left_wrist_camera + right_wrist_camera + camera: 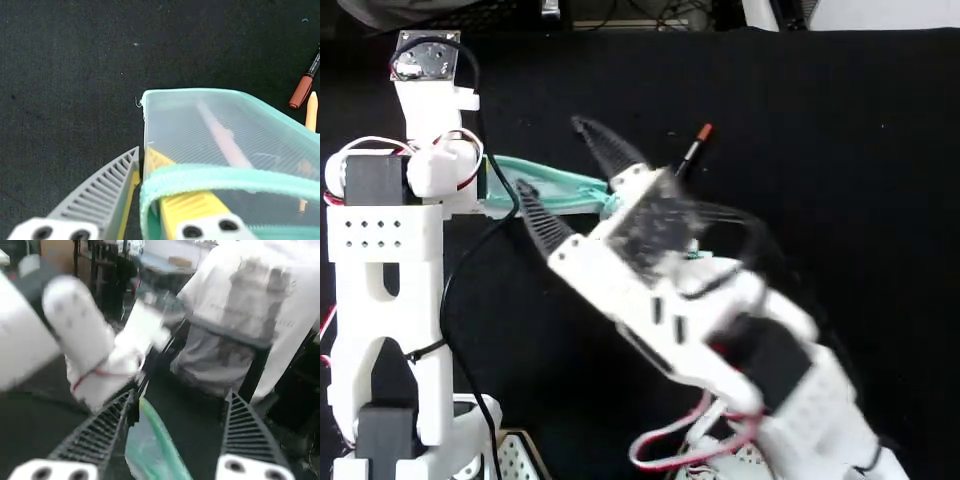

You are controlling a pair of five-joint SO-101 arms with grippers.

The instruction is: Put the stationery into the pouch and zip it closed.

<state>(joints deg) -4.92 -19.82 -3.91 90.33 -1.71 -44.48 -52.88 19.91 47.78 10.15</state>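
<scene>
The teal mesh pouch (220,135) is held up above the black table, with a pale pink stick-shaped item inside it. My left gripper (144,154) is shut on the pouch's open edge, its yellow finger inside and its grey finger outside. In the high view the pouch (555,186) stretches from the left arm (430,160) toward the right one. My right gripper (552,158) hovers open above the pouch, and its fingers straddle the pouch (150,447) in the right wrist view (181,397). A red-capped pen (693,148) (303,91) and an orange pencil (311,111) lie just beyond the pouch.
Black cloth covers the table (840,130), with open room to the far right. The left arm's white body (85,345) stands close in front of the right gripper. Cables hang beside both arm bases.
</scene>
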